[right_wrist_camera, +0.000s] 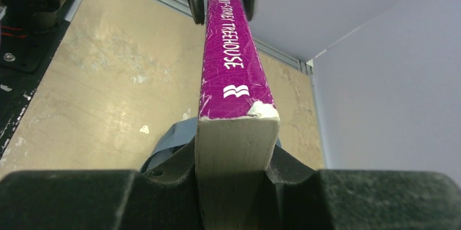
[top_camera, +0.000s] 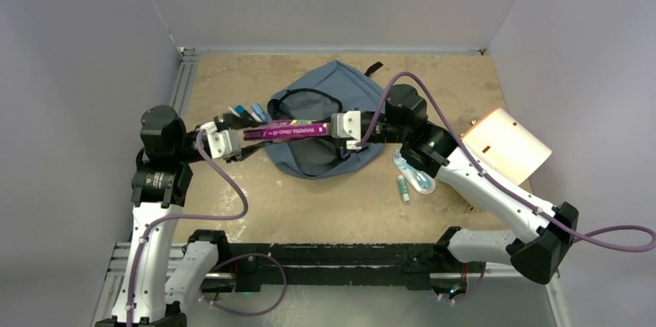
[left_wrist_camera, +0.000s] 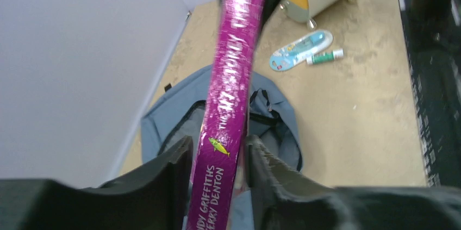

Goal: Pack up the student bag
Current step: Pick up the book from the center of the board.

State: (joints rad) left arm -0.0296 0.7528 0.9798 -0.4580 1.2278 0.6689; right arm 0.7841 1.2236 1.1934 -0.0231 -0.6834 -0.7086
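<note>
Book [top_camera: 290,131] over open bag [top_camera: 325,87], presumably for insertion: left gripper [top_camera: 246,136] letting go of one end, right gripper [top_camera: 331,127] seemingly clamped on the other.

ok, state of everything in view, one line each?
student bag: flat on table, main zip open.
purple book: in the air over the bag, spine up.
left gripper: opening, letting go of one end of the book.
right gripper: shut on the other end.
glue stick: capped, lying on table.
beige folder: standing on table, untouched.
</note>
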